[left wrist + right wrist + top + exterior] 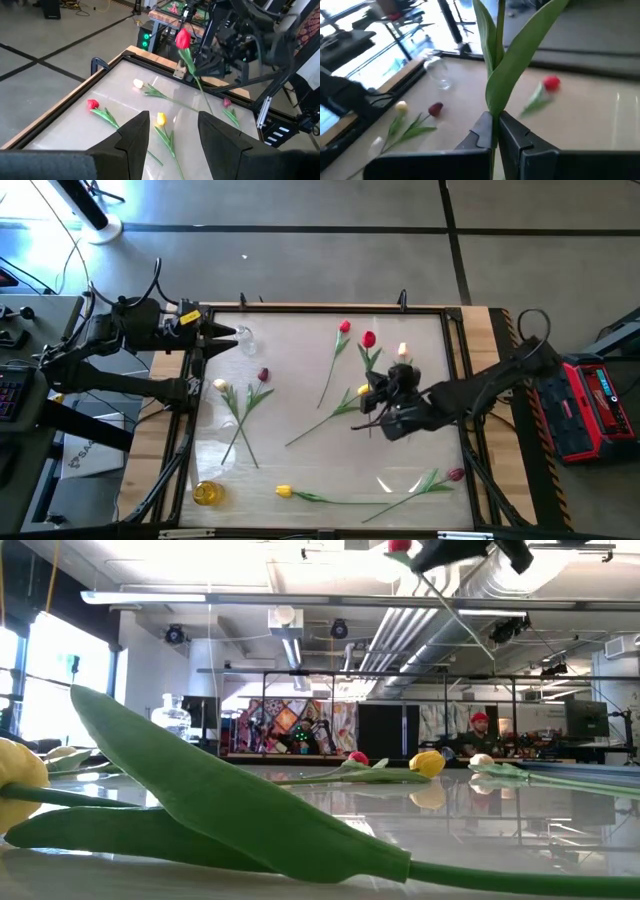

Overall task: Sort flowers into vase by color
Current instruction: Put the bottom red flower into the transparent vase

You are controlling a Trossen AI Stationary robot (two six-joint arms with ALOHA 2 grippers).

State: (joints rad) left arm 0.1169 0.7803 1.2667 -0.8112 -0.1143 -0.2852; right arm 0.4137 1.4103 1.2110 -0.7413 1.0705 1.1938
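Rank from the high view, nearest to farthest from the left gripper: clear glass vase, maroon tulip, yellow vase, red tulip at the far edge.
Measured from the left gripper at the table's left edge:
1. Clear glass vase, right beside the fingertips.
2. Maroon tulip, a little toward the near edge.
3. Red tulip, far edge, around mid-table.
4. Yellow vase, near-left corner.

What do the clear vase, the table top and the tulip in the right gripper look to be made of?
Vase: clear glass or plastic; the table shows through it. Table top: glossy pale sheet, mirrors lights. Tulip in right gripper: likely fabric or plastic; smooth, flat, even green leaves.
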